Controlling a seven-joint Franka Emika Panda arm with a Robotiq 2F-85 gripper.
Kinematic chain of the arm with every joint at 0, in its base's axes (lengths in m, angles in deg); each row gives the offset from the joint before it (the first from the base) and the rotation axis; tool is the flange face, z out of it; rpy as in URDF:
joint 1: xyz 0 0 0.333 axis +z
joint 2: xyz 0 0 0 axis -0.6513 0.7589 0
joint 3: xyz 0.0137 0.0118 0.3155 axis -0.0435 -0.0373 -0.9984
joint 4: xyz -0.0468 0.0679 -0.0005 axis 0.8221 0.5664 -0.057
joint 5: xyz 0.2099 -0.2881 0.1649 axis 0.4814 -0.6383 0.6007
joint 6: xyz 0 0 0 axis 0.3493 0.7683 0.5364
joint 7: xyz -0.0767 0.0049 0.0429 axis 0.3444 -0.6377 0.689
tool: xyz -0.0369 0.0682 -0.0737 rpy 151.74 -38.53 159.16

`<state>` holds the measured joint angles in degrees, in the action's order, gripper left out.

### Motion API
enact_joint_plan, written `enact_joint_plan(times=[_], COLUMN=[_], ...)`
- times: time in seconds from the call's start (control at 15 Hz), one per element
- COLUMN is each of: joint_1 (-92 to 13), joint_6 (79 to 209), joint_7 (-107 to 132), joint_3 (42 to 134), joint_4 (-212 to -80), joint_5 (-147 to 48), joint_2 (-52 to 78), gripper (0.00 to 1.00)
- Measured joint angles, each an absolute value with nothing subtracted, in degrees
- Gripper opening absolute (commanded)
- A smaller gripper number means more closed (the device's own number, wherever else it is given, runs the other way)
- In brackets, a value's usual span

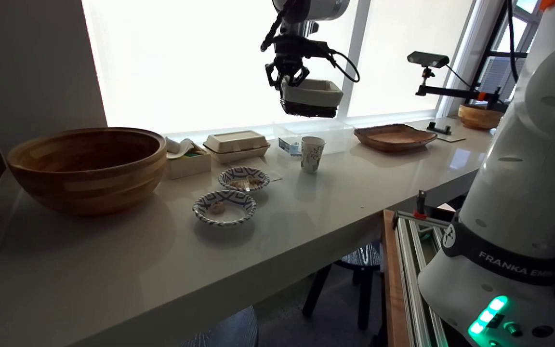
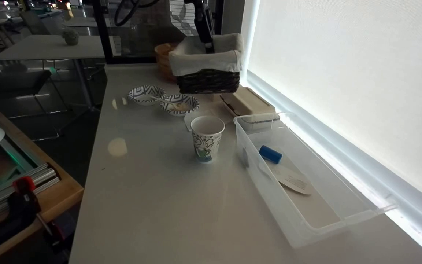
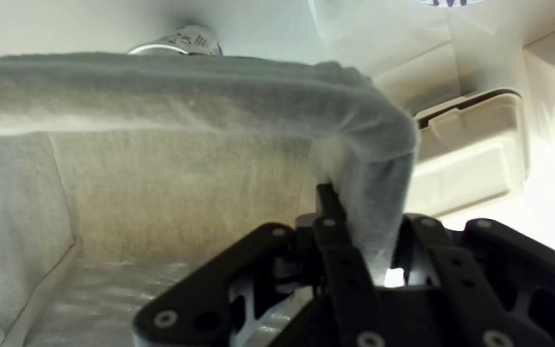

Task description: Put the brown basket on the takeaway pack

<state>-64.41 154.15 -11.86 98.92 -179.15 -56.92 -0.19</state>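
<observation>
Counter, 1, pale, glossy: bore the standing goods. Plastic bin, 1, clear: its rim threatened to snag a low-carried load. Brown basket, 1, dark wicker, cloth-lined: hung in the air, apart from the counter. Takeaway pack, 1, cream, lid down: lay near the bin, not yet beneath the basket; its raised lid, narrower than its base, seemed likely to let an off-centre basket rock or slide. Pincer, 1: gripped 1 wall of the basket; that lone hold risked tipping the load, or slipping on soft cloth. Paper cup, 1, patterned: stood upright, liable to be knocked by a low sweep.
</observation>
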Motion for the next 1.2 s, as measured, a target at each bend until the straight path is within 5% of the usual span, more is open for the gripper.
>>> enact_joint_plan(times=[1.2], joint_1=[-62.07], joint_6=[151.63], joint_7=[14.26], joint_3=[93.45], joint_4=[-142.51], joint_5=[-42.30], joint_2=[28.94], gripper=[0.04])
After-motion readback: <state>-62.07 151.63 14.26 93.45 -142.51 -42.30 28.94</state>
